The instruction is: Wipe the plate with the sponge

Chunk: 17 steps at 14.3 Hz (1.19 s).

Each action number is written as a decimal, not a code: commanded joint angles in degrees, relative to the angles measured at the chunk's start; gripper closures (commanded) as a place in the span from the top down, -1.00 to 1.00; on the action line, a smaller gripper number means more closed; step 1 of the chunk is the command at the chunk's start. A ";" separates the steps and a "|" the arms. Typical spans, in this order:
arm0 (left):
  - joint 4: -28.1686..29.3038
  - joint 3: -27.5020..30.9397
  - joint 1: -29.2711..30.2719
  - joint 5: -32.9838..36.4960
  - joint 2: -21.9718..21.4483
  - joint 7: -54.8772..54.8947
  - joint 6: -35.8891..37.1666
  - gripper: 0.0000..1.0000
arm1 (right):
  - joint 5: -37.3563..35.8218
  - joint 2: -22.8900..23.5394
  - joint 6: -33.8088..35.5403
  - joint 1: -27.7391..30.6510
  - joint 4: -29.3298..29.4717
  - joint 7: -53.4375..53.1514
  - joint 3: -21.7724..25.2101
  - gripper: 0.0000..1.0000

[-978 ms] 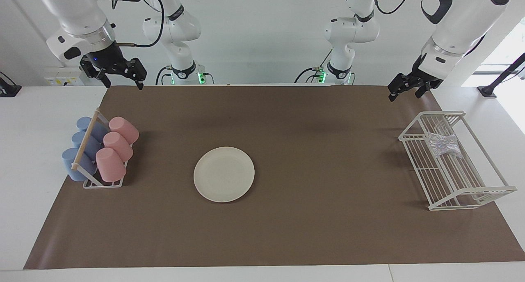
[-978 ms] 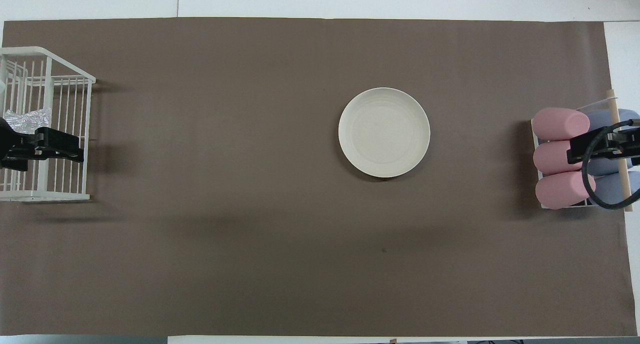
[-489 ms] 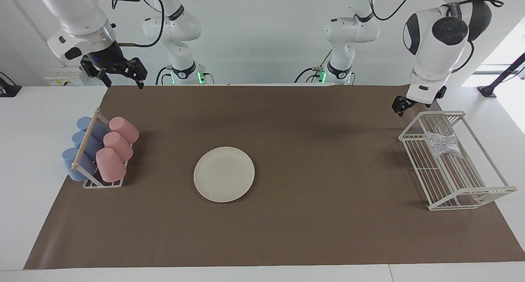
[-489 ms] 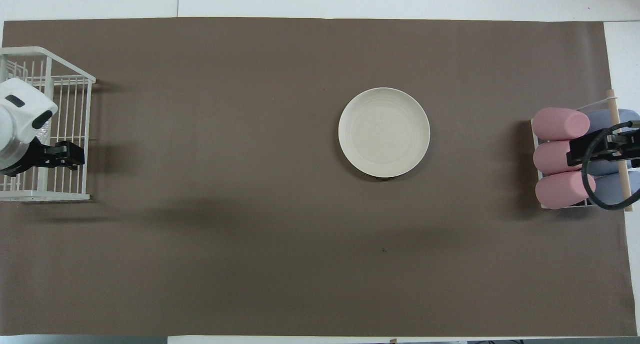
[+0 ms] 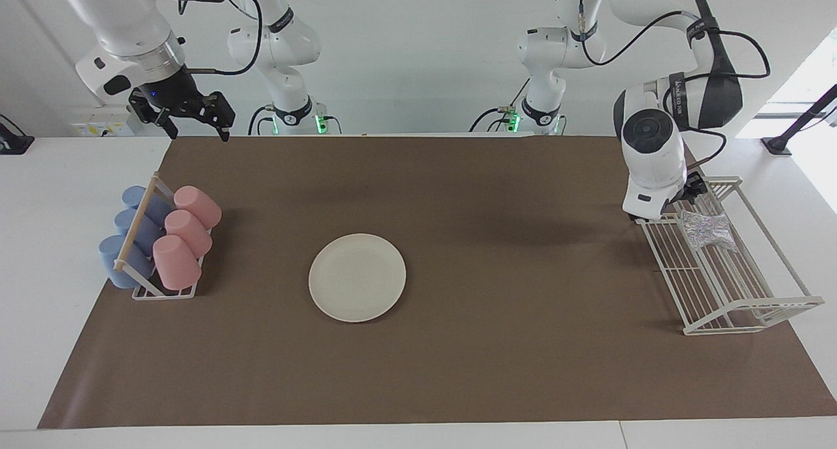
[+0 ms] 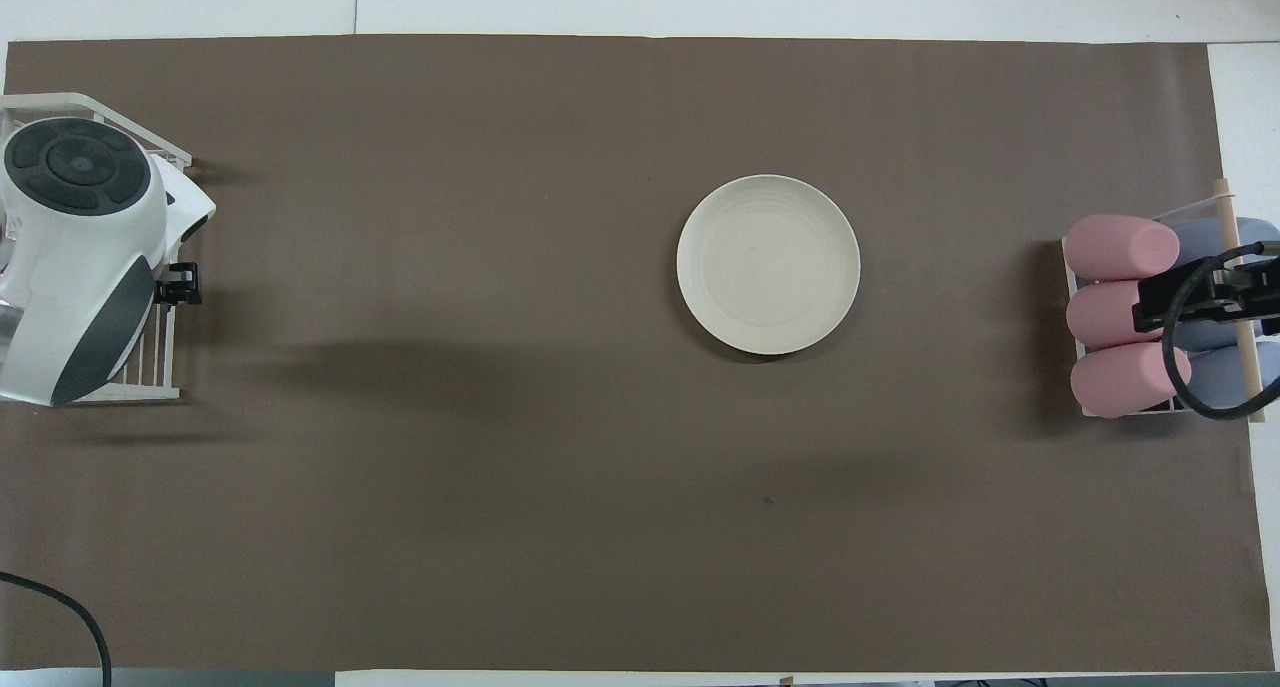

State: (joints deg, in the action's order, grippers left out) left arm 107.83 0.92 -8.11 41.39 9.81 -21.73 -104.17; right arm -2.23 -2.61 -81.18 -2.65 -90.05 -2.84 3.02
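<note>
The cream-white plate (image 5: pixel 357 277) lies flat on the brown mat near the middle of the table, also in the overhead view (image 6: pixel 768 264). The silvery sponge (image 5: pixel 706 231) lies in the white wire rack (image 5: pixel 745 305) at the left arm's end of the table. My left gripper (image 5: pixel 693 190) is low over the rack's end nearest the robots, close beside the sponge, mostly hidden by its own wrist. In the overhead view the left arm covers the sponge and only a black tip of the left gripper (image 6: pixel 181 285) shows. My right gripper (image 5: pixel 195 130) waits, open and empty, high over the cup holder.
A holder (image 5: pixel 163 293) with several pink cups (image 5: pixel 188 232) and blue cups (image 5: pixel 131 238) lying on their sides stands at the right arm's end of the table. The brown mat (image 5: pixel 497 357) covers most of the table.
The left arm has swung down and turned, bringing its gripper lower over the wire rack, beside the sponge. The right arm has not moved.
</note>
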 commanded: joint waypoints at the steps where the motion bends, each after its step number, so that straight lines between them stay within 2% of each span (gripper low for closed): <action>1: -3.06 0.58 -0.94 5.53 4.24 -0.51 0.46 1.00 | -0.58 0.06 1.11 0.19 0.66 -0.68 -0.30 1.00; 3: -4.63 0.66 -1.03 7.38 6.00 -0.51 0.81 1.00 | -0.58 -0.21 1.02 0.54 -0.03 -0.85 -0.30 1.00; 7: -6.83 0.58 -1.03 7.47 6.71 -0.42 1.94 1.00 | -0.49 -0.12 0.67 -0.16 0.31 -3.57 -0.65 1.00; 9: -8.77 0.49 -1.12 7.47 7.59 -0.42 3.18 0.92 | -0.49 -0.12 0.93 -0.07 0.31 -3.49 -0.65 1.00; 13: -7.90 0.58 -1.38 7.56 7.50 -0.68 2.39 0.85 | -0.40 -0.12 0.58 -0.07 0.23 -3.75 -0.65 1.00; 15: -7.89 0.58 -1.30 7.56 7.50 -0.86 2.39 0.56 | -0.40 -0.21 0.67 -0.16 0.23 -4.28 -0.65 1.00; 16: -7.81 0.58 -1.30 7.56 7.50 -0.86 2.39 0.31 | -0.40 -0.21 0.67 -0.16 0.23 -4.98 -0.65 1.00; 17: -7.63 0.58 -1.30 7.56 7.50 -0.86 2.39 -0.07 | -0.40 -0.21 0.76 -0.16 0.23 -5.33 -0.65 1.00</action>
State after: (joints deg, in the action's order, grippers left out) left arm 100.90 0.98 -8.72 47.93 16.67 -21.81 -102.72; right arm -2.23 -2.61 -81.13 -2.88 -90.05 -6.44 2.69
